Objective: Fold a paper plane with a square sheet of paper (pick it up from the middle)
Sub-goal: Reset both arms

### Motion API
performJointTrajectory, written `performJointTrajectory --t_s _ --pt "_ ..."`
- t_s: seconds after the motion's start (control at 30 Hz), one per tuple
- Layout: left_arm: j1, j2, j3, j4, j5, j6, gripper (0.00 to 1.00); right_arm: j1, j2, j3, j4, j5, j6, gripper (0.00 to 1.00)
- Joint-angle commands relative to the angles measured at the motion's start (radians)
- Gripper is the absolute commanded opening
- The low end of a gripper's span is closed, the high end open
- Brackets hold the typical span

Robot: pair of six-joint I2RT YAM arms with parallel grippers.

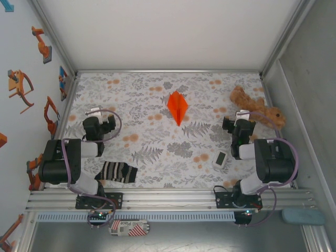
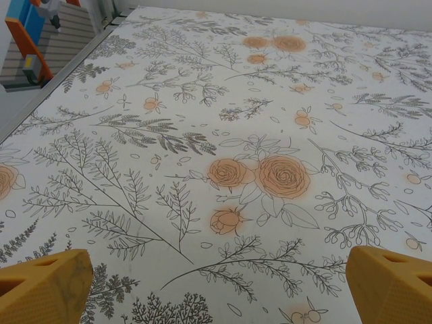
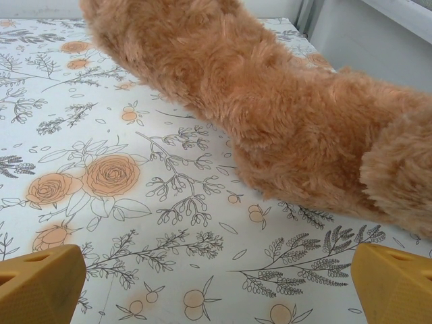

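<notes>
Currently: left gripper (image 2: pixel 216 290) and right gripper (image 3: pixel 216 290) released, empty; paper plane (image 1: pixel 177 106) lies mid-table, apart from both.
Risk: plush toy (image 3: pixel 270 121) lies close ahead of the right gripper; an advance may snag it, and a hard grasp may crush the plane's creases.

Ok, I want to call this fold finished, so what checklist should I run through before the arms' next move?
1. Paper plane folded into a pointed dart, lying on the table: ok.
2. Left gripper open and empty: ok.
3. Right gripper open and empty: ok.
4. Path ahead of the right gripper free: not ok, the brown plush toy lies close in front.
5. Striped sock apart from the plane: ok.
6. Creases crisp: cannot tell.
</notes>
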Motion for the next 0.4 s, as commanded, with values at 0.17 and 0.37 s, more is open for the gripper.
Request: performJointTrajectory --t_s 0.17,0.37 --pt "0.004 -0.001 0.021 -0.012 0.003 0.018 0.96 -0.01 -0.001 0.026 0.015 -0.005 0.015 0.99" --pt "0.004 -0.002 0.02 -0.007 0.003 0.019 0.96 -0.011 -0.006 0.015 0.025 -0.017 0.01 0.99"
